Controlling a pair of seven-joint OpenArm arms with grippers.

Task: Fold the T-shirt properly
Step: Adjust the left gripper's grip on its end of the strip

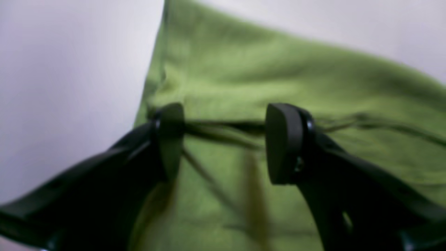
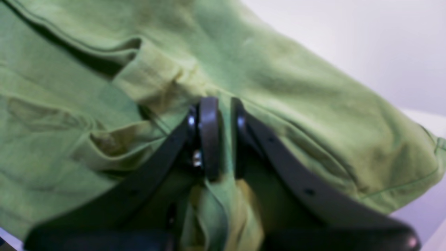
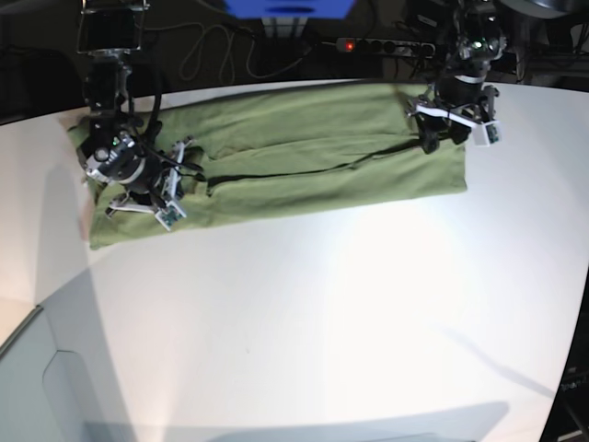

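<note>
The olive-green T-shirt (image 3: pixel 313 157) lies as a long strip across the far part of the white table (image 3: pixel 322 313), with one layer lapped over another along its length. At the strip's left end in the base view, my right gripper (image 2: pixel 224 139) is shut on a bunched fold of the T-shirt (image 2: pixel 296 80), and cloth hangs down between its fingers. My left gripper (image 1: pixel 226 139) is at the strip's right end. It stands open over the T-shirt (image 1: pixel 264 76), with a dark fold edge running between its two pads (image 1: pixel 284 143).
A power strip (image 3: pixel 386 44), cables and a blue object (image 3: pixel 290 7) sit beyond the table's far edge. The table's left edge (image 3: pixel 18 336) drops off at the lower left. Bare white tabletop shows beside the shirt in both wrist views.
</note>
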